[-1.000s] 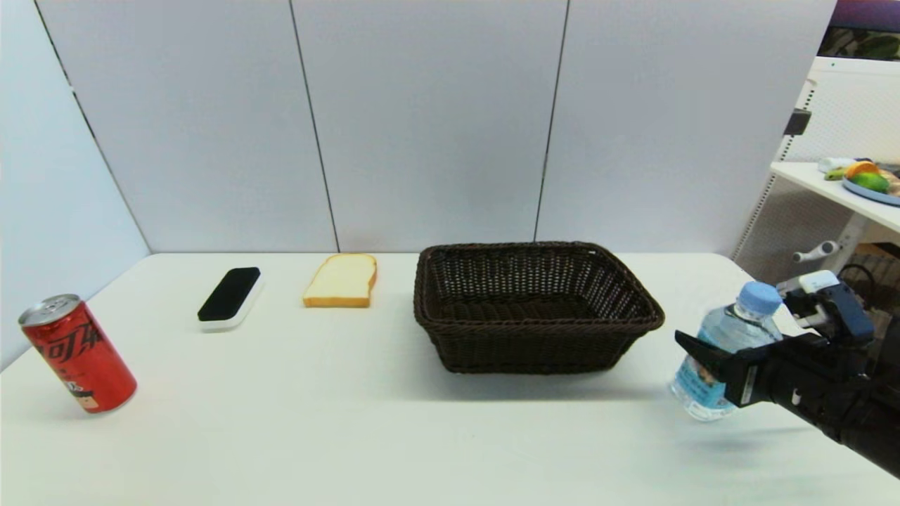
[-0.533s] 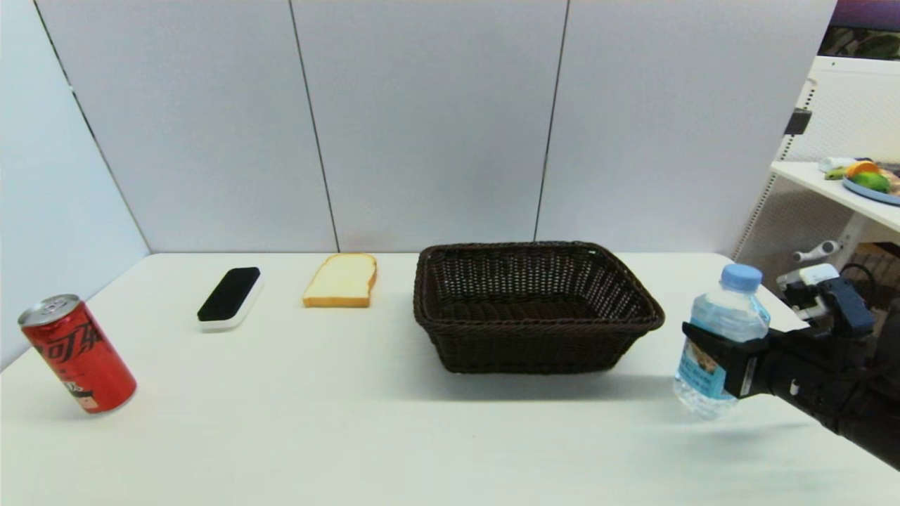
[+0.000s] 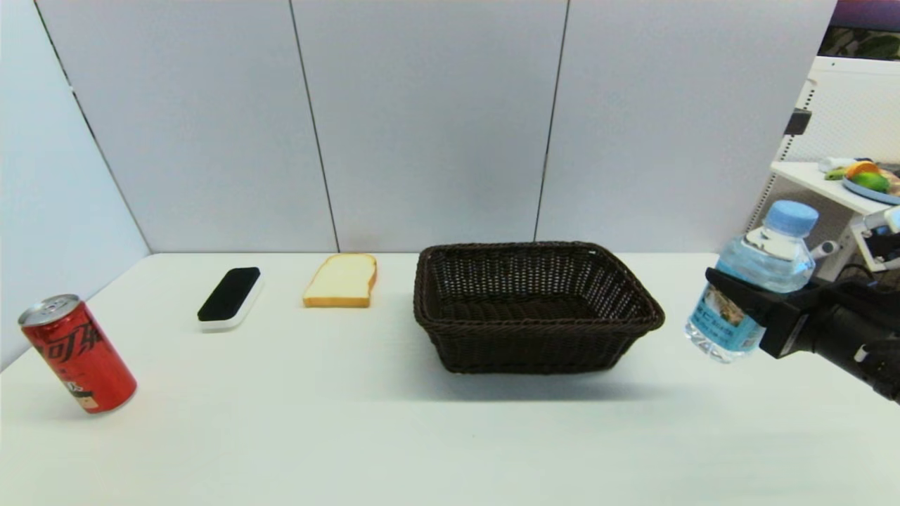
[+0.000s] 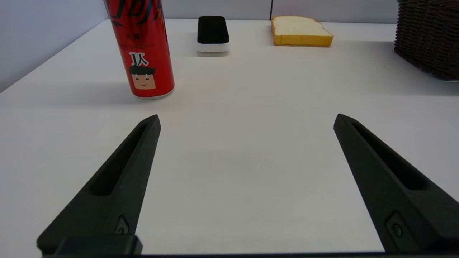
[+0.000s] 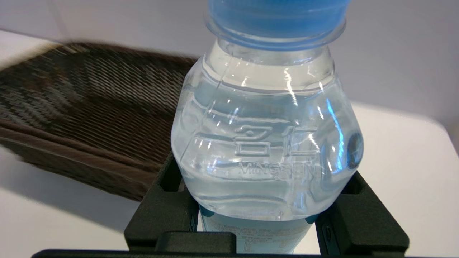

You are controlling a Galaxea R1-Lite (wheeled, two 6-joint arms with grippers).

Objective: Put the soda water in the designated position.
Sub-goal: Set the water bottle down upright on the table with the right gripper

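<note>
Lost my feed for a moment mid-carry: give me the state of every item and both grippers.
Small clear plastic soda water bottle with light blue cap: capped, tilted, held above the table.
Right gripper: shut on the bottle.
Left gripper: open, empty.
Red soda can: upright.
Dark brown wicker basket: empty.
Bread slice: lying flat.

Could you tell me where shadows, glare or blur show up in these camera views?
Head view: the basket casts a soft shadow toward the camera, and the red can looks tilted by lens distortion. Right wrist view: bright glints on the soda water gripped by the right tool; the basket behind is smeared. Left wrist view: sharp, with the can's shadow faint.
</note>
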